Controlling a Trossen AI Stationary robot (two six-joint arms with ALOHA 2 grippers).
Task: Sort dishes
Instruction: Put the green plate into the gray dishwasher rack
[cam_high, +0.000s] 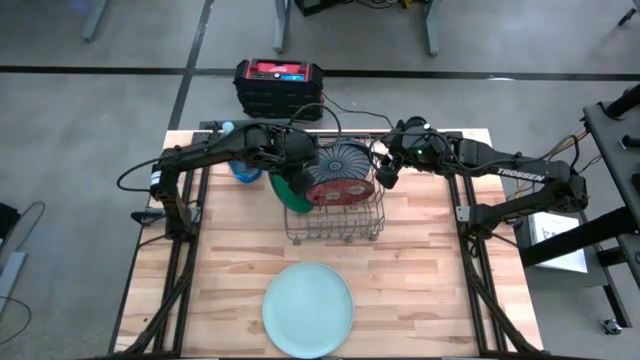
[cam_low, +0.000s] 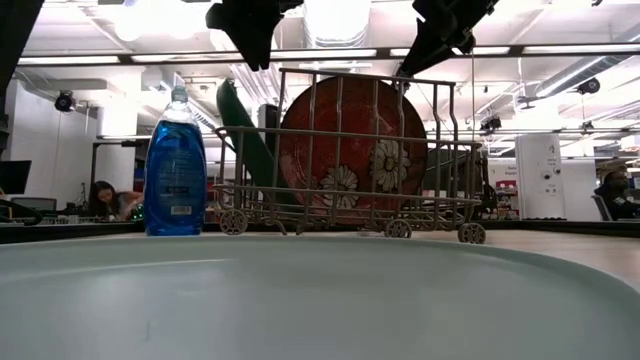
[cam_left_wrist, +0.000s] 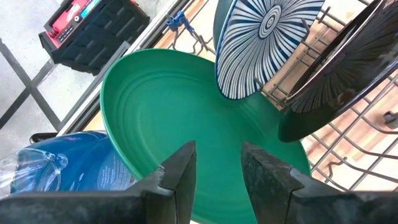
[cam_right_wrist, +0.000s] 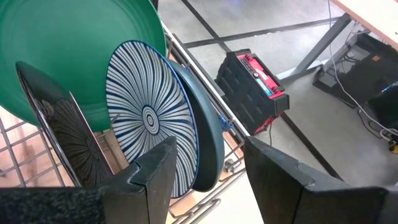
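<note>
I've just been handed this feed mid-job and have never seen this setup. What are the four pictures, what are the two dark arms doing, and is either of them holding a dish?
It is a robot with two dark arms at a wooden table. One picture looks straight down, one looks level across the tabletop, and two come from cameras on the wrists.

At the far side a wire rack holds plates on edge: a red flowered plate, a striped plate and a dark teal plate. A big green plate leans at the rack's left end. A pale plate lies flat near the front, and a blue bottle stands to the left of the rack.

The left gripper hangs open over the green plate. The right gripper hangs open over the striped and teal plates. Neither holds anything.
</note>
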